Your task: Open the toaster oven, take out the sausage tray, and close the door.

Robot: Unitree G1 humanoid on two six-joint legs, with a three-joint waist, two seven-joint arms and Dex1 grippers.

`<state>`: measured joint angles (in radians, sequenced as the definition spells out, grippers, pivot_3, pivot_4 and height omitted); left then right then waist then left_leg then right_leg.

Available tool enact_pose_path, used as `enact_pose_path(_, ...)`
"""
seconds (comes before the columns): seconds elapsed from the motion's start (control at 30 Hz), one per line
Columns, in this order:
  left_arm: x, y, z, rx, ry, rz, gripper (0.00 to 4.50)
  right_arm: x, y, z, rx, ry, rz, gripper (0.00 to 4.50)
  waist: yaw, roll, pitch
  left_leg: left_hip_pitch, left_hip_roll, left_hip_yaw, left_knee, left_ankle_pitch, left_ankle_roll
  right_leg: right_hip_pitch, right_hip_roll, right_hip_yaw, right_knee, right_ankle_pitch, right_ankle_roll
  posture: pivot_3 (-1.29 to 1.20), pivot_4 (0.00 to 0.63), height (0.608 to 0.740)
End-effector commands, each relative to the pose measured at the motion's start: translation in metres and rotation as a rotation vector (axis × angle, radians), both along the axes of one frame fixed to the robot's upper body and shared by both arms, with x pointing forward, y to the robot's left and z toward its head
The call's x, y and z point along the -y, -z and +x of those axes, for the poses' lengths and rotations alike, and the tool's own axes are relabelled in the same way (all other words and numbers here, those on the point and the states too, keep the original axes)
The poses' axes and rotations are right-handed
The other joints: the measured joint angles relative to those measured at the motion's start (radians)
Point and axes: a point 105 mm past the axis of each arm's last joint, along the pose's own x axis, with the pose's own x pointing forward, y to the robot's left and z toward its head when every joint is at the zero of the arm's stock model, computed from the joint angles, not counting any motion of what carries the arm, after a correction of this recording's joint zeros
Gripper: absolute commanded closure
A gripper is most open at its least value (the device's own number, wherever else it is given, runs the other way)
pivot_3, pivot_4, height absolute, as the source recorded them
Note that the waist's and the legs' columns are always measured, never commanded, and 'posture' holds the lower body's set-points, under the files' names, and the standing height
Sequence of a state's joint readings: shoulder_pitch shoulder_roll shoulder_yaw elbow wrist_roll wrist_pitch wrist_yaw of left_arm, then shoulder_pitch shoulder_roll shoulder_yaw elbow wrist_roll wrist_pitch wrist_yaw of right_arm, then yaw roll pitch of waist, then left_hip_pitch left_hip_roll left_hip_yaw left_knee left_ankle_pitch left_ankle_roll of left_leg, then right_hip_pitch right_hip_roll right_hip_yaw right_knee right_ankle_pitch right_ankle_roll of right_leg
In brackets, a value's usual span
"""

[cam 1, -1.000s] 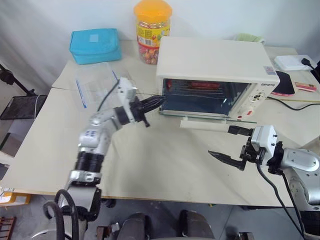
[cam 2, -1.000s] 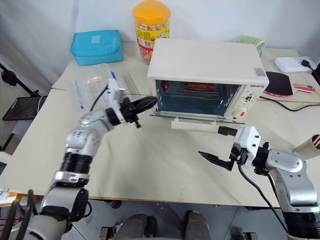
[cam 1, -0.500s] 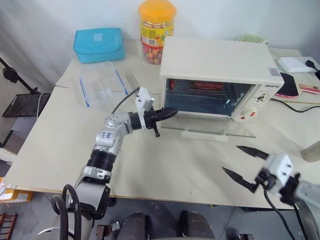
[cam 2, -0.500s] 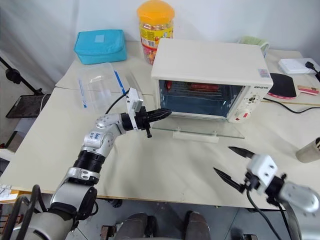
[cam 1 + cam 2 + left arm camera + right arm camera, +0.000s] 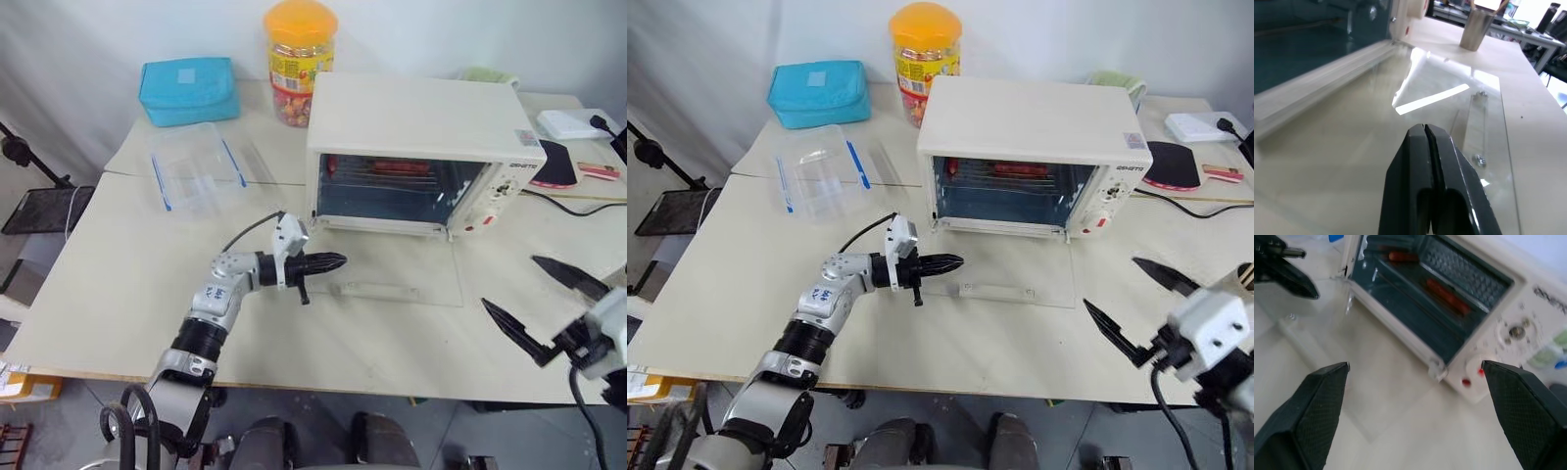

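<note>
Already opened: door (image 5: 392, 277) flat on table at 6 o'clock of toaster oven (image 5: 421, 147) | sausage tray (image 5: 1442, 291) inside, not taken out | left gripper (image 5: 328, 262) clenched empty on door's 9 o'clock edge | right gripper (image 5: 534, 305) spread wide, empty | left: removing tray, closing door

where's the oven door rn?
Head views: the door lies flat open on the table in front of the toaster oven, with the shut left gripper at its left edge.
</note>
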<state>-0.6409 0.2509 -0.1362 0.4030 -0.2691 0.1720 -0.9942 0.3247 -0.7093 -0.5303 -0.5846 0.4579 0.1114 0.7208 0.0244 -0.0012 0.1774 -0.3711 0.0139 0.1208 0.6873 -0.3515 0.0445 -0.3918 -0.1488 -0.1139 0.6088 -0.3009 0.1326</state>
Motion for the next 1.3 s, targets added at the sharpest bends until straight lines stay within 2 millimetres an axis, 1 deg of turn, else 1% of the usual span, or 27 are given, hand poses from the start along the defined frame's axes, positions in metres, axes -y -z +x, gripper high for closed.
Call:
enact_pose_path(0.03, -0.004, -0.002, -0.004, 0.038, -0.023, 0.01, 4.47, -0.025, -0.016, 0.029, 0.066, -0.028, -0.039, 0.0, -0.004, 0.0, 0.0, 0.0, 0.0, 0.0, 0.001, 0.0, 0.0, 0.0, 0.0, 0.0, 0.0, 0.0, 0.0, 0.0, 0.15, 0.74)
enact_pose_path(0.1, -0.008, -0.003, -0.003, 0.046, -0.049, 0.004, 4.47, -0.033, -0.018, 0.046, 0.081, -0.007, -0.076, 0.0, -0.004, 0.0, 0.0, 0.0, 0.0, 0.0, 0.002, 0.0, 0.001, 0.0, 0.0, 0.0, 0.002, 0.0, 0.0, 0.0, 0.15, 0.74)
enact_pose_path(0.17, -0.014, -0.007, -0.005, 0.056, -0.083, -0.023, 4.47, -0.044, -0.016, 0.07, 0.108, 0.019, -0.124, 0.0, -0.001, 0.0, 0.0, -0.001, 0.001, -0.002, 0.003, 0.0, 0.0, 0.0, 0.0, -0.002, 0.002, 0.0, -0.001, 0.0, 0.15, 0.74)
enact_pose_path(0.27, -0.027, -0.018, -0.013, 0.058, -0.11, -0.098, 3.9, -0.06, -0.007, 0.106, 0.13, 0.052, -0.209, 0.0, -0.009, 0.0, 0.0, -0.002, 0.0, -0.001, 0.004, 0.0, 0.0, -0.001, 0.0, -0.002, 0.003, 0.0, -0.001, 0.0, 0.15, 0.74)
enact_pose_path(0.3, -0.031, -0.022, -0.021, 0.058, -0.088, -0.115, 3.61, -0.066, -0.006, 0.119, 0.154, 0.058, -0.242, 0.0, -0.015, 0.0, 0.0, -0.002, 0.001, -0.001, 0.004, 0.0, 0.0, -0.001, 0.0, -0.002, 0.003, 0.0, -0.001, 0.0, 0.15, 0.74)
enact_pose_path(0.37, -0.035, -0.025, -0.03, 0.057, -0.06, -0.127, 2.99, -0.075, -0.005, 0.132, 0.189, 0.058, -0.277, 0.0, -0.019, 0.0, 0.0, -0.003, 0.001, -0.002, 0.004, 0.0, 0.0, -0.001, -0.001, -0.003, 0.004, 0.0, -0.001, 0.0, 0.15, 0.74)
enact_pose_path(0.47, -0.046, -0.035, -0.038, 0.105, -0.119, -0.163, 2.07, -0.097, -0.007, 0.158, 0.283, 0.075, -0.372, 0.0, -0.029, 0.0, 0.0, -0.005, 0.0, -0.004, 0.005, 0.0, 0.0, -0.001, -0.001, -0.006, 0.003, 0.0, -0.001, 0.0, 0.15, 0.74)
enact_pose_path(0.53, -0.051, -0.039, -0.042, 0.122, -0.134, -0.17, 1.41, -0.104, -0.007, 0.171, 0.319, 0.094, -0.423, 0.0, -0.031, 0.0, 0.0, -0.005, 0.0, -0.004, 0.005, 0.0, 0.0, -0.001, -0.001, -0.005, 0.003, 0.0, -0.001, 0.0, 0.15, 0.74)
enact_pose_path(0.63, -0.06, -0.044, -0.049, 0.122, -0.148, -0.189, 1.41, -0.106, -0.007, 0.192, 0.376, 0.166, -0.524, 0.0, -0.034, 0.0, 0.0, -0.005, 0.001, -0.005, 0.005, 0.0, 0.0, -0.001, 0.0, -0.006, 0.004, -0.001, -0.001, 0.0, 0.15, 0.74)
enact_pose_path(0.73, -0.065, -0.045, -0.054, 0.126, -0.154, -0.181, 1.41, -0.112, -0.011, 0.2, 0.431, 0.172, -0.541, 0.0, -0.035, 0.0, 0.0, -0.005, 0.001, -0.005, 0.005, 0.0, 0.0, -0.001, 0.0, -0.006, 0.004, -0.001, -0.001, 0.0, 0.15, 0.74)
enact_pose_path(0.8, -0.068, -0.044, -0.056, 0.132, -0.167, -0.168, 1.41, -0.117, -0.01, 0.204, 0.457, 0.172, -0.569, 0.0, -0.041, 0.0, 0.0, -0.005, 0.001, -0.005, 0.004, 0.0, 0.0, -0.001, 0.0, -0.006, 0.003, -0.001, -0.001, 0.0, 0.15, 0.74)
enact_pose_path(0.9, -0.071, -0.045, -0.055, 0.142, -0.191, -0.167, 1.38, -0.121, -0.006, 0.208, 0.467, 0.179, -0.587, 0.58, -0.05, 0.0, 0.0, -0.005, 0.001, -0.006, 0.004, 0.0, -0.001, -0.001, 0.0, -0.007, 0.003, -0.001, -0.001, 0.0, 0.15, 0.74)
enact_pose_path(1.0, -0.073, -0.046, -0.056, 0.141, -0.202, -0.19, 1.38, -0.121, -0.008, 0.213, 0.491, 0.209, -0.591, 1.57, -0.056, 0.0, 0.0, -0.005, 0.001, -0.006, 0.003, 0.001, -0.001, -0.001, 0.0, -0.007, 0.003, -0.001, -0.001, 0.0, 0.15, 0.74)
enact_pose_path(1.03, -0.073, -0.046, -0.056, 0.139, -0.205, -0.194, 1.38, -0.121, -0.008, 0.215, 0.494, 0.212, -0.587, 2.05, -0.056, 0.0, 0.0, -0.005, 0.001, -0.006, 0.003, 0.001, -0.001, -0.001, 0.0, -0.007, 0.003, -0.001, -0.001, 0.0, 0.15, 0.74)
enact_pose_path(1.07, -0.073, -0.045, -0.057, 0.137, -0.202, -0.199, 1.38, -0.121, -0.009, 0.217, 0.504, 0.224, -0.6, 2.29, -0.058, 0.0, 0.0, -0.005, 0.001, -0.006, 0.003, 0.001, -0.001, -0.001, 0.0, -0.007, 0.003, -0.001, -0.001, 0.0, 0.15, 0.74)
enact_pose_path(1.1, -0.072, -0.045, -0.056, 0.13, -0.199, -0.207, 1.38, -0.122, -0.01, 0.219, 0.509, 0.228, -0.602, 2.7, -0.059, 0.0, 0.0, -0.005, 0.001, -0.006, 0.003, 0.001, -0.001, -0.001, 0.0, -0.007, 0.003, -0.001, -0.001, 0.0, 0.15, 0.74)
enact_pose_path(1.17, -0.07, -0.043, -0.056, 0.128, -0.189, -0.205, 1.38, -0.122, -0.01, 0.222, 0.51, 0.24, -0.621, 3.3, -0.059, 0.0, 0.0, -0.005, 0.002, -0.006, 0.003, 0.001, -0.001, -0.001, 0.0, -0.007, 0.003, -0.001, -0.001, 0.0, 0.15, 0.74)
enact_pose_path(1.2, -0.067, -0.044, -0.056, 0.13, -0.176, -0.208, 1.38, -0.123, -0.01, 0.222, 0.509, 0.238, -0.619, 3.73, -0.059, 0.0, 0.0, -0.005, 0.002, -0.006, 0.003, 0.001, -0.002, -0.001, 0.001, -0.007, 0.003, -0.001, -0.002, 0.0, 0.15, 0.74)
enact_pose_path(1.27, -0.061, -0.046, -0.051, 0.144, -0.159, -0.219, 1.38, -0.123, -0.011, 0.222, 0.516, 0.237, -0.619, 4.42, -0.058, -0.001, 0.0, -0.005, 0.002, -0.006, 0.003, 0.001, -0.002, -0.001, 0.001, -0.007, 0.003, -0.001, -0.002, 0.0, 0.15, 0.74)
enact_pose_path(1.3, -0.057, -0.048, -0.048, 0.152, -0.145, -0.223, 1.38, -0.123, -0.011, 0.222, 0.517, 0.235, -0.62, 4.5, -0.058, -0.002, -0.001, -0.004, 0.002, -0.006, 0.003, 0.001, -0.002, 0.0, 0.001, -0.007, 0.003, -0.001, -0.002, 0.0, 0.15, 0.74)
